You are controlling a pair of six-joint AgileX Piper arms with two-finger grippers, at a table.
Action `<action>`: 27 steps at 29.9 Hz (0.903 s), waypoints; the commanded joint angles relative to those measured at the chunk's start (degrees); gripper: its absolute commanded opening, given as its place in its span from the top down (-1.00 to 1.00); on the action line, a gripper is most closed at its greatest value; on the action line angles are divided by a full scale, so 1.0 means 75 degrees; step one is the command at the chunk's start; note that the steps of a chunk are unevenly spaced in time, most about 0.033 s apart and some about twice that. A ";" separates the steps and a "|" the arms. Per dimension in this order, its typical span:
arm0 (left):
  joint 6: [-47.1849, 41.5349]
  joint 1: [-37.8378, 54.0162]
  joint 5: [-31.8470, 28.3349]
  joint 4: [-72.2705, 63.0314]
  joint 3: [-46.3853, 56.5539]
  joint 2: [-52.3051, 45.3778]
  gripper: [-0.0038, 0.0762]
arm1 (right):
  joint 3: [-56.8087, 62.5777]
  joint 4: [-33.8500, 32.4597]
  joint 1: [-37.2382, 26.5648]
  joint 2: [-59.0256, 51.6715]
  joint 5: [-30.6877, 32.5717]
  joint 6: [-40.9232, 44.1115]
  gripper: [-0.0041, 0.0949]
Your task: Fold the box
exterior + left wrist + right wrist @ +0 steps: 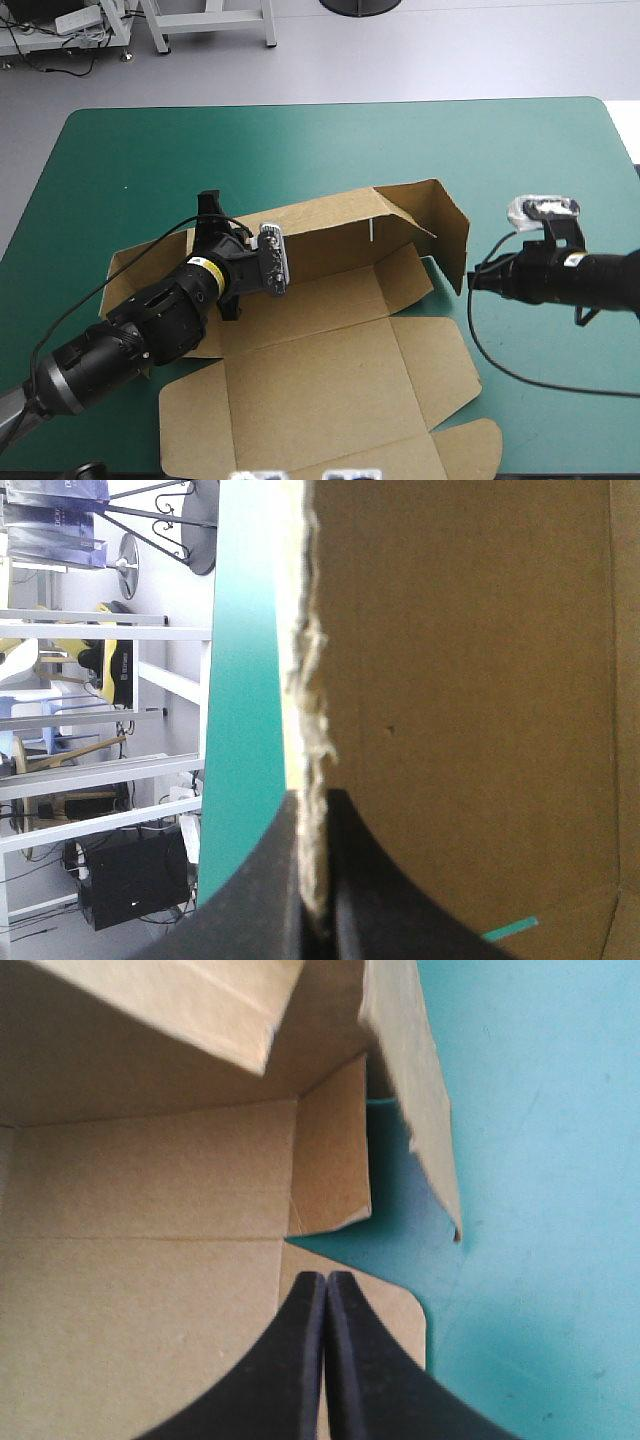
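Note:
The brown box (330,370) lies mid-table as a cut sheet, its back wall (330,225) raised and a right side flap (450,225) standing up; the lid panel lies flat toward the front edge. My left gripper (212,215) is at the back wall's left end. In the left wrist view its fingers (316,870) are all but shut, with the box's ragged board edge (310,710) between them. My right gripper (472,280) hovers just right of the standing flap, shut and empty. In the right wrist view its tip (326,1285) points over a rounded tab (400,1320) toward the box's inner corner (330,1150).
Bare teal-green cover (520,160) stretches along the far side and to the right of the box. The box's front tabs (470,445) reach close to the table's front edge. Beyond the left gripper, the cover (240,730) runs to the table's edge.

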 commanded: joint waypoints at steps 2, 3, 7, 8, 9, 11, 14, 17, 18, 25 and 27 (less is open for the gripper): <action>-0.0103 -0.0050 -0.0303 0.0272 -0.0215 -0.0101 0.92 | -0.1792 0.0404 0.0023 0.0933 0.0430 0.0263 0.93; -0.0103 -0.0050 -0.0321 0.0272 -0.0215 -0.0101 0.92 | -0.2072 0.0456 0.0023 0.1104 0.0532 0.0280 0.93; -0.0117 -0.0107 -0.0409 0.0254 -0.0215 -0.0068 0.92 | -0.3424 0.0552 0.0055 0.1905 0.0922 0.0423 0.93; -0.0117 -0.0153 -0.0390 0.0254 -0.0215 -0.0040 0.92 | -0.3699 0.0531 0.0139 0.2050 0.0993 0.0460 0.92; -0.0117 -0.0202 -0.0368 0.0254 -0.0202 -0.0028 0.92 | -0.4088 0.0453 0.0256 0.2255 0.1046 0.0564 0.92; -0.0117 -0.0324 -0.0349 0.0254 -0.0202 0.0006 0.92 | -0.4658 0.0078 0.0648 0.2556 0.1125 0.0787 0.92; -0.0103 -0.0410 -0.0290 0.0326 -0.0186 0.0070 0.92 | -0.5541 -0.1182 0.1384 0.3042 0.1303 0.1441 0.92; -0.0152 -0.0422 -0.0239 0.0326 -0.0186 0.0083 0.92 | -0.6187 -0.2157 0.1982 0.3474 0.1435 0.1764 0.93; -0.0152 -0.0422 -0.0215 0.0326 -0.0186 0.0083 0.92 | -0.6382 -0.2313 0.2128 0.3613 0.1454 0.1815 0.92; -0.0152 -0.0422 -0.0082 0.0273 -0.0186 0.0083 0.92 | -0.7342 -0.2597 0.2260 0.4539 0.1547 0.1972 0.93; -0.0118 -0.0422 -0.0082 0.0273 -0.0116 0.0083 0.92 | -0.7574 -0.2597 0.2260 0.4795 0.1619 0.1972 0.93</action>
